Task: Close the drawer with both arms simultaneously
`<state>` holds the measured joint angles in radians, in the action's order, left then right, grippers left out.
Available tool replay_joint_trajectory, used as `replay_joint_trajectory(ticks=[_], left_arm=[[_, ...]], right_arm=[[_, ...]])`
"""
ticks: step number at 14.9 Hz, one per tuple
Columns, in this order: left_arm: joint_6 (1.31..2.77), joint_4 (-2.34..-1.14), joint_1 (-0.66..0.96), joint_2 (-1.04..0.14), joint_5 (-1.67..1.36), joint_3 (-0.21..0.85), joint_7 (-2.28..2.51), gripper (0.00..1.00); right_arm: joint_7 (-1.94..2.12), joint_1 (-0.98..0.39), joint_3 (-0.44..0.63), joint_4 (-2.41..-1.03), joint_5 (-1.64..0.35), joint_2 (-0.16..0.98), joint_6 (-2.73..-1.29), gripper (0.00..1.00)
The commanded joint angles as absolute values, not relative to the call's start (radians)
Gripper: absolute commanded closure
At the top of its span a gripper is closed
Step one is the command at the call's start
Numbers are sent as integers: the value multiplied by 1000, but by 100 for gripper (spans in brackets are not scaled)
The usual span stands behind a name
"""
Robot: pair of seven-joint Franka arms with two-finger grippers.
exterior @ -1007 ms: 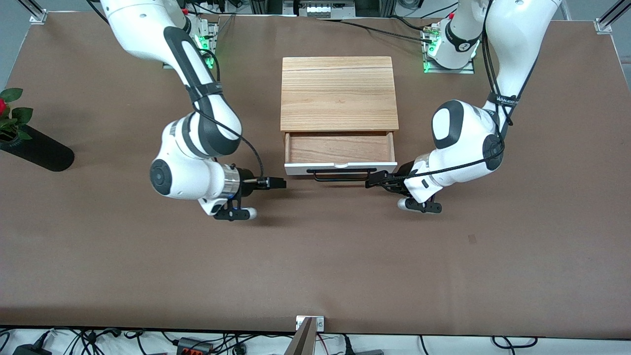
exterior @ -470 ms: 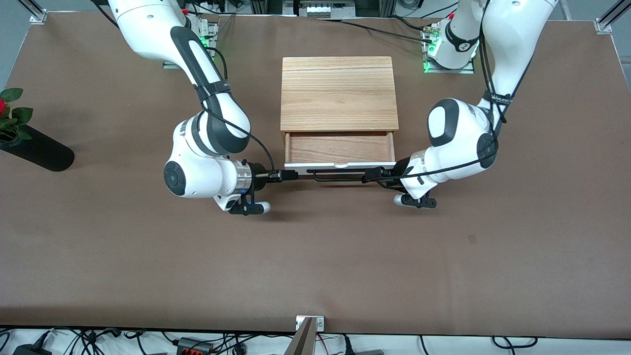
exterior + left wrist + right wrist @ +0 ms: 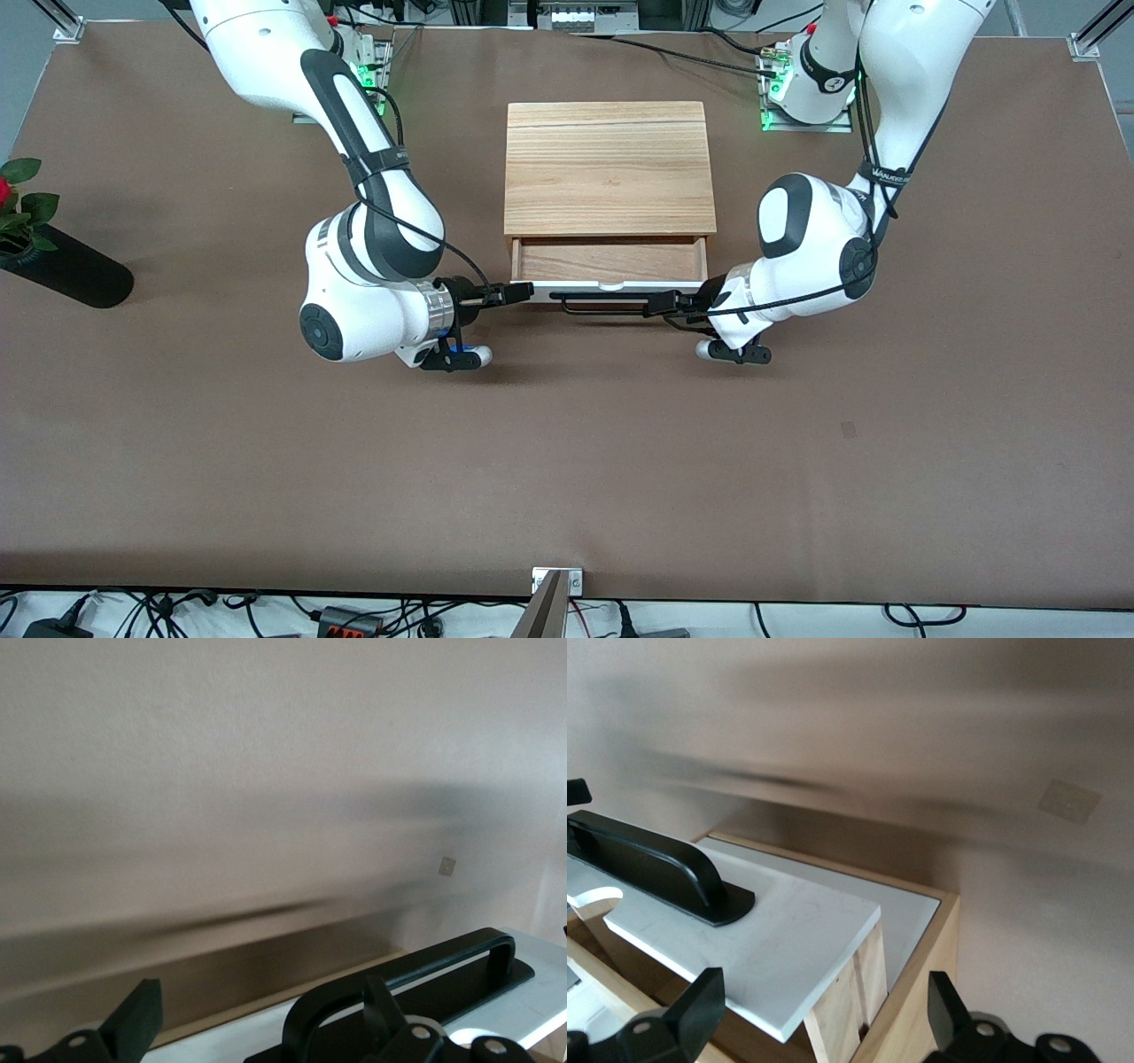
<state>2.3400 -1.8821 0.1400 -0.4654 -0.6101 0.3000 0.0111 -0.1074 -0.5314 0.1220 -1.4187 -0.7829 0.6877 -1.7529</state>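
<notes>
Mid-frame: drawer (image 3: 609, 261) partly out; left gripper (image 3: 666, 303) and right gripper (image 3: 517, 291), both spread, at its white front (image 3: 757, 935).

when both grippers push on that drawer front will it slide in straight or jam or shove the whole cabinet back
The drawer probably slides straight: the right gripper and left gripper sit at either end of its white front panel, so the push looks balanced. The handle looks like a thick solid bar, unlikely to flex. The cabinet looks small and light, standing loose, so it may scoot.
</notes>
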Motion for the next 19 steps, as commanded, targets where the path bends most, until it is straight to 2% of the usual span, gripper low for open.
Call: replay_joint_trajectory(ticks=[1,9,19], left_arm=[[2342,-1945,127,-425,-637,327,21,0],[2220,-1976,123,-403,-637,354,89,0],[2129,-2008,121,-380,-635,365,89,0]], right_arm=[[-101,-534,112,-1425,-793,690,-1712,0],[-98,-580,110,-1433,-784,727,-1721,0],[-91,-535,114,-1414,-782,729,-1721,0]])
